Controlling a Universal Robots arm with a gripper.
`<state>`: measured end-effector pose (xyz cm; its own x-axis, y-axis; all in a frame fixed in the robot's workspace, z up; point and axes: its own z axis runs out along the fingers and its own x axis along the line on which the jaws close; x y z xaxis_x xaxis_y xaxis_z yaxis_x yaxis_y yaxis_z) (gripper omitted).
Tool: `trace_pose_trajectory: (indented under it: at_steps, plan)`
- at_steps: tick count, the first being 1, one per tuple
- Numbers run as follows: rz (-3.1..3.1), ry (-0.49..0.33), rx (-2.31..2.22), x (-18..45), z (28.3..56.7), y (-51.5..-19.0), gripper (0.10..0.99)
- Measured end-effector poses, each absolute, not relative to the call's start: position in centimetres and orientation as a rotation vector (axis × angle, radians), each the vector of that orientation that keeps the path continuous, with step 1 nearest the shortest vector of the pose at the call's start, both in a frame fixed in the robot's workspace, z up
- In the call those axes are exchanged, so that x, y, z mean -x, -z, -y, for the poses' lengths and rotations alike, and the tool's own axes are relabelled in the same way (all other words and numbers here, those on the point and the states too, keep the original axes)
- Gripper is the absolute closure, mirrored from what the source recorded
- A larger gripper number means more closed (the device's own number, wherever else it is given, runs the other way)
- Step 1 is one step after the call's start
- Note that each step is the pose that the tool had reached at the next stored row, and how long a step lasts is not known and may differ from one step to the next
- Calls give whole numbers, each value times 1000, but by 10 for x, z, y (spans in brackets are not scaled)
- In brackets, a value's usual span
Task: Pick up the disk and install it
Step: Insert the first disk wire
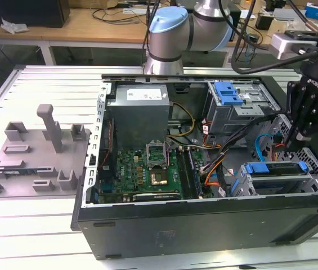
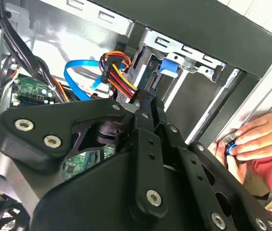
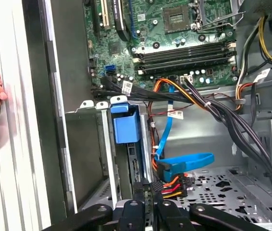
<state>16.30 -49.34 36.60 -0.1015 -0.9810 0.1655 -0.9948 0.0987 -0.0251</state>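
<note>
The 2 fingers point(image 2: 149, 111) look closed on something, tips by the disk point(image 1: 276, 171) sitting in its cage point(image 3: 84, 144).

Open computer case point(image 1: 204, 225) on a slatted metal desk point(image 1: 35, 242), with a grey fixture plate point(image 1: 35, 154) beside it.

In the exterior view the black case lies on its side, its inside facing up. A grey power supply box point(image 1: 142, 118) with a white sticker point(image 1: 146, 94) sits at 12 o'clock of the green motherboard point(image 1: 139, 171). A metal drive cage point(image 1: 243, 115) with a blue ribbed latch point(image 1: 228, 93) stands at 2 o'clock of the board. Orange and red wires point(image 1: 212, 171) run at 3 o'clock of it. The fixture plate lies at 9 o'clock of the case. In the first wrist view a blue flat cable point(image 3: 186, 161) loops at 6 o'clock of the memory slots point(image 3: 184, 53).
</note>
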Motion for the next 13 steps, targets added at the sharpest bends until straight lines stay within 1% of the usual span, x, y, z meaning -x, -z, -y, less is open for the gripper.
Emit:
trace_pose_trajectory:
  at_steps: [6,13]
  plan:
    - [2206,-183,-2099,-162,497,-367,918]
    - [2225,-127,-2138,-162,508,-367,918]
